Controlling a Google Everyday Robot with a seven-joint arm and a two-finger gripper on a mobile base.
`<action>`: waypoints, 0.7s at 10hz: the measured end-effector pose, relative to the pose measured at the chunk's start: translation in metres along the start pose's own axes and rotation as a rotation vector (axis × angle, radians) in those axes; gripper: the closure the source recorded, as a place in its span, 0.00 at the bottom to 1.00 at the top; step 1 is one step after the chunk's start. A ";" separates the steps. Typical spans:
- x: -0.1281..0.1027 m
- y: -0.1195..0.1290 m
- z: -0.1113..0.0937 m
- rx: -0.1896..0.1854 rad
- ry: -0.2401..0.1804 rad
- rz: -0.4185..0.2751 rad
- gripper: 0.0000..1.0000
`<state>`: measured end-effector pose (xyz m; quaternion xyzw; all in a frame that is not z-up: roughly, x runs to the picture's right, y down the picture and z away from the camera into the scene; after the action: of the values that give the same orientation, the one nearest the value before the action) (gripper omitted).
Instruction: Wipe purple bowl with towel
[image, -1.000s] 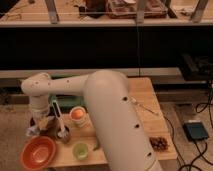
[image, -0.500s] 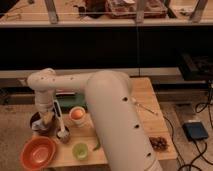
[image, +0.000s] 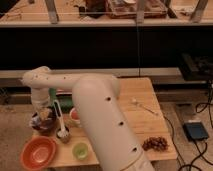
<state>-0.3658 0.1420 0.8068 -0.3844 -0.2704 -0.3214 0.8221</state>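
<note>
The purple bowl (image: 42, 124) sits at the left edge of the wooden table (image: 135, 125). A crumpled beige towel (image: 45, 115) is at my gripper. My gripper (image: 44, 110) hangs from the white arm (image: 95, 115) at a slight tilt over the bowl. The wrist and the gripper hide much of the bowl's inside.
An orange bowl (image: 37, 152) and a small green cup (image: 81, 150) stand at the front left. A white brush (image: 61, 125) and an orange-red cup (image: 75, 116) are right of the purple bowl. Grapes (image: 156, 144) lie front right, a white spoon (image: 142, 106) farther back.
The arm's wrist has shifted slightly over the purple bowl. The other objects have not moved.
</note>
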 end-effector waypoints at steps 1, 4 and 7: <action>-0.007 -0.007 0.002 0.003 0.000 -0.013 1.00; -0.024 -0.016 0.002 0.017 0.001 -0.066 1.00; -0.048 -0.008 0.009 -0.007 -0.003 -0.123 1.00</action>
<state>-0.4041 0.1611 0.7826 -0.3705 -0.2934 -0.3718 0.7990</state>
